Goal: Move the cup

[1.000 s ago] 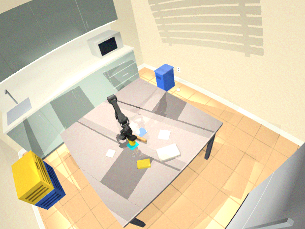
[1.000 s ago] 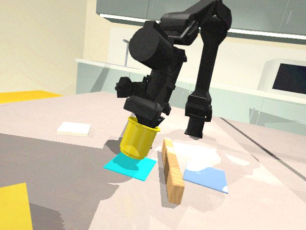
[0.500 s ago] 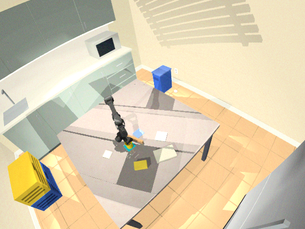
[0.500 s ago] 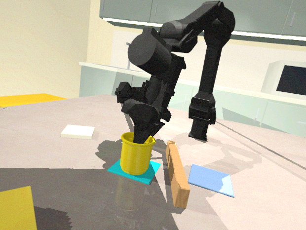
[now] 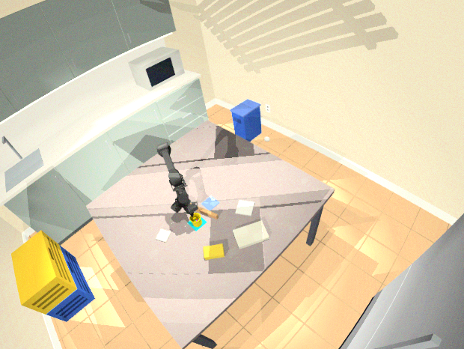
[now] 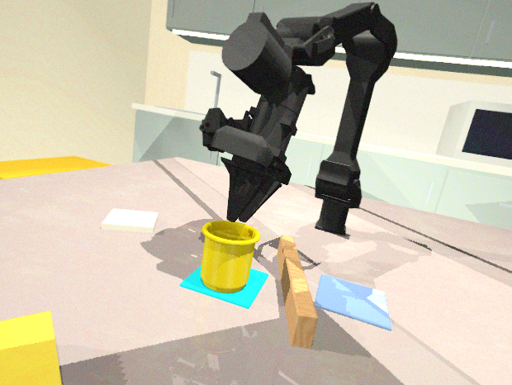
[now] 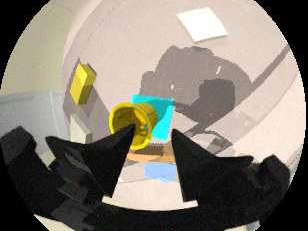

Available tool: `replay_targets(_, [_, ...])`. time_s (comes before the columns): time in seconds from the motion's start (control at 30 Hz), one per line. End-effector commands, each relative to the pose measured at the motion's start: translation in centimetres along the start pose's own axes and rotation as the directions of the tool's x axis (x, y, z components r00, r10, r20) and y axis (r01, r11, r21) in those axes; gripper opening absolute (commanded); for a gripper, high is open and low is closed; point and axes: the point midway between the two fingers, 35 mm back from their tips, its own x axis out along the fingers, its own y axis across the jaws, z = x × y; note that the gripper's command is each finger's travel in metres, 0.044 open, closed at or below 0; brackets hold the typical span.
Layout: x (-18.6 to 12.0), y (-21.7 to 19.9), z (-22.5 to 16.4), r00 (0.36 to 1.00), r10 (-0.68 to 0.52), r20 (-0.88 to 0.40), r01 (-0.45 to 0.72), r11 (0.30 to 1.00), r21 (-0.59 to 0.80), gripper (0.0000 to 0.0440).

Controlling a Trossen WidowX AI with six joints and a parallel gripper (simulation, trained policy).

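"Claw (image 5: 192, 214) (image 6: 238, 220) (image 7: 153, 129) first: spread or pressed together?"

"Spread, with fingertips apart and nothing pinched between; pointing down, at the back rim of the yellow cup (image 5: 196, 222) (image 6: 226, 264) (image 7: 134, 120). Touching the rim or not: impossible to tell."

"And the cup?"

"Upright on the cyan pad (image 5: 197, 227) (image 6: 256, 285) (image 7: 165, 116), on the table (image 5: 157, 284) (image 6: 103, 264) (image 7: 115, 49)."

"Marbles?"

"Inside the cup, small coloured marbles (image 7: 142, 127), too blurred to count."

"Anything near?"

"Beside the cyan pad, a wooden bar (image 5: 208, 213) (image 6: 298, 289) (image 7: 155, 153); on the bar's other side, a flat blue pad (image 5: 210, 203) (image 6: 352, 300) (image 7: 161, 171). Farther off, apart from the cup, a white tile (image 5: 163, 235) (image 6: 130, 221) (image 7: 202, 24) and a yellow block (image 5: 213, 252) (image 6: 26, 351) (image 7: 82, 84)."
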Motion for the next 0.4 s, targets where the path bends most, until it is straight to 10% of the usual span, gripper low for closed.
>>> replay_targets(0.0, [-1.4,0.2,0.2,1.0,0.027,0.0,-0.027,1.0,0.005,0.0236])
replay_targets(0.37, [-5.1,1.0,1.9,0.996,0.091,0.025,-0.092,0.995,0.045,0.0426])
